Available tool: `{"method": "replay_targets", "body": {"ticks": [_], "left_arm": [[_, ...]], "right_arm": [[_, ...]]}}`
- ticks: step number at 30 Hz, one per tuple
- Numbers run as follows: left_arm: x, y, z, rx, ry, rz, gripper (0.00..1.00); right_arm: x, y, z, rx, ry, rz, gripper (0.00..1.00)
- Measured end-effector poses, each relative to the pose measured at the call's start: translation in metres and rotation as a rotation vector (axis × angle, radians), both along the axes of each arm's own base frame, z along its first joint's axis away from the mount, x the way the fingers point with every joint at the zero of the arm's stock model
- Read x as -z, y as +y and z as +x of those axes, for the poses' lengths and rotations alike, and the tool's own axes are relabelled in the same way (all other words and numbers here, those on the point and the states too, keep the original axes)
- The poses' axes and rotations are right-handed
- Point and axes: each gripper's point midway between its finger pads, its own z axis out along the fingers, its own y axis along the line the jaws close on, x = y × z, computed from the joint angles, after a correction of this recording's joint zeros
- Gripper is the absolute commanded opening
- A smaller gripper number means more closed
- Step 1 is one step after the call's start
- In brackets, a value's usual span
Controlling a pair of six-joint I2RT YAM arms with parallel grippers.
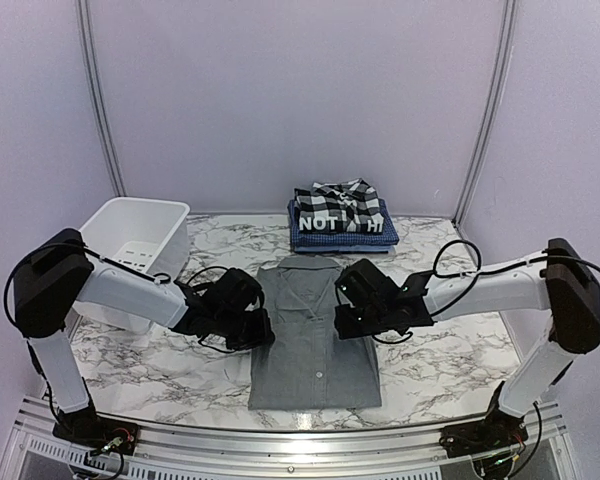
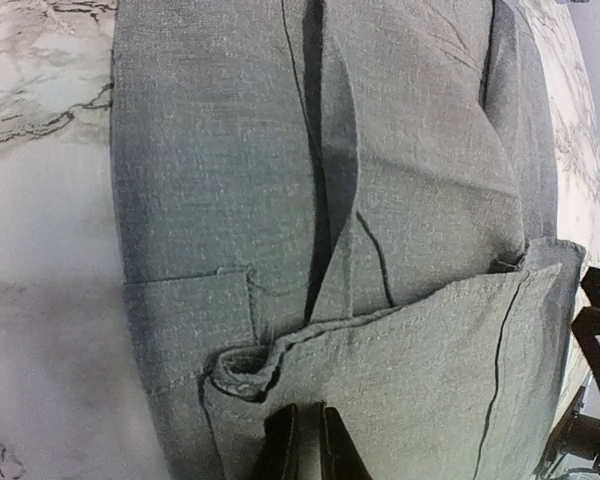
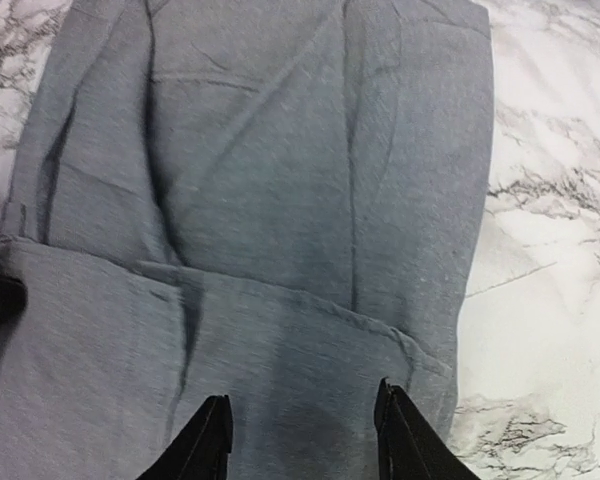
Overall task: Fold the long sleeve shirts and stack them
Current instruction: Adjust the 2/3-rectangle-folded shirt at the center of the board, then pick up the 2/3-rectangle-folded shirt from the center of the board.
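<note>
The grey shirt (image 1: 315, 350) lies flat at the middle of the marble table (image 1: 150, 365), collar toward 12 o'clock, its sleeves tucked in so that it forms a narrow panel. The stack of 3 folded shirts (image 1: 340, 218) sits at 12 o'clock from it, near but apart. The white tub (image 1: 130, 235) stands at 10 o'clock.

The left gripper (image 2: 302, 425) is at the shirt's 9 o'clock edge, jaws clenched. In the wrist view it seems to rest on a turned-over layer, which bunches just beside the tips. The right gripper (image 3: 302, 430) is at the 3 o'clock edge with its jaws released, straddling cloth and grasping nothing.

The main risk is uneven handling. If only 1 side is held, any lift or pull from 9 o'clock would likely skew the fold and drag the panel askew. A left pinch here would be small and close to the edge, so the cloth could slip free, or only the top layer could rise and the tucked sleeves spill out. If the right jaws close carelessly they may gather a wrinkle. A fold carried too far toward 12 o'clock could nudge the stack.
</note>
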Motion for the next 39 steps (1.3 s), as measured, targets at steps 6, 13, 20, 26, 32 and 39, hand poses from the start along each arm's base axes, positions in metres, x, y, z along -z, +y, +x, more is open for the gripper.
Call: {"method": "replay_targets", "body": {"ticks": [6,13,20,26,32,39], "left_arm": [[0.003,0.004,0.004,-0.015,-0.002,0.006,0.11],[0.002,0.012,0.004,-0.014,-0.018,0.004,0.14],[-0.024,0.029,-0.01,0.007,-0.05,-0.007,0.23],[-0.043,0.041,-0.034,0.033,-0.08,-0.046,0.27],[-0.028,0.049,-0.081,0.083,-0.045,-0.026,0.27],[-0.008,0.068,-0.116,0.082,0.001,-0.006,0.28]], "right_arm": [[0.035,-0.024,-0.009,0.017,0.081,-0.017,0.46],[0.042,-0.026,-0.016,0.016,0.105,0.022,0.56],[-0.002,-0.033,-0.03,0.016,0.059,0.114,0.66],[-0.024,-0.025,-0.066,-0.031,0.047,0.202,0.66],[0.004,-0.032,-0.113,-0.054,0.131,0.192,0.64],[0.032,-0.051,-0.143,-0.019,0.205,0.193,0.57]]}}
